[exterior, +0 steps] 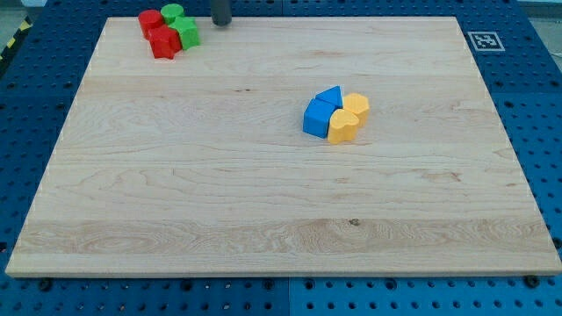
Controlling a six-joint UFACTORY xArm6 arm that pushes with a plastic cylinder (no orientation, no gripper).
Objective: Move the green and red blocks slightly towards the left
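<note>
Two red blocks and two green blocks sit bunched together at the view's top left of the wooden board [263, 202]. A round red block [150, 21] is at the cluster's left and a star-like red block [164, 42] is below it. A round green block [172, 13] is at the top and a star-like green block [186, 34] is at the right. My tip [220, 23], a dark rod end, stands just to the right of the green star-like block, apart from it, at the board's top edge.
Two blue blocks [319, 112] and two yellow blocks [348, 118] sit bunched right of the board's centre. A black-and-white marker tag [484, 40] lies off the board's top right corner. Blue pegboard surrounds the board.
</note>
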